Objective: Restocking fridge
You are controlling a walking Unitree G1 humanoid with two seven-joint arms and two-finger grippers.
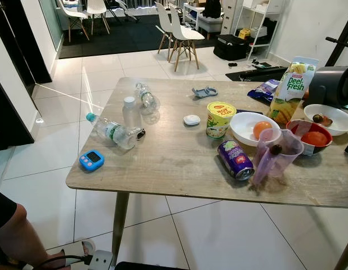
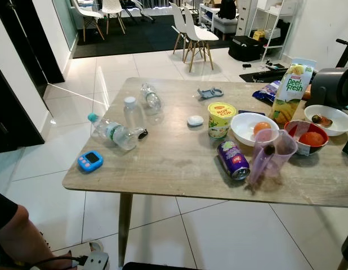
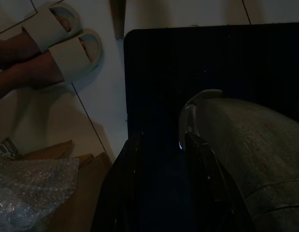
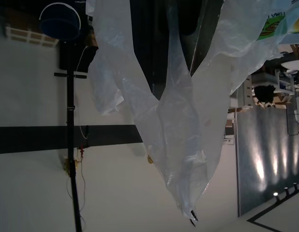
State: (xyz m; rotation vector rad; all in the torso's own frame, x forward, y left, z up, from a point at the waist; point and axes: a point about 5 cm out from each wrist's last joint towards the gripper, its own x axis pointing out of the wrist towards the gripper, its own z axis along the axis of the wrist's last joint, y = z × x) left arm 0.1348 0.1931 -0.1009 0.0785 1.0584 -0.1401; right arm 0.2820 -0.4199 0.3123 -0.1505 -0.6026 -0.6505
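On the wooden table [image 1: 179,160], a purple can [image 1: 236,160] lies tipped near the edge and could roll off if nudged. Left gripper [image 3: 161,145] hangs slightly parted, empty; right gripper holds a clear plastic bag.

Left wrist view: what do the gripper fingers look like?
The left gripper has two long fingers, glossy black, widening toward the camera and narrowing to rounded tips. The shot is dark; no markings or cables can be made out on them.
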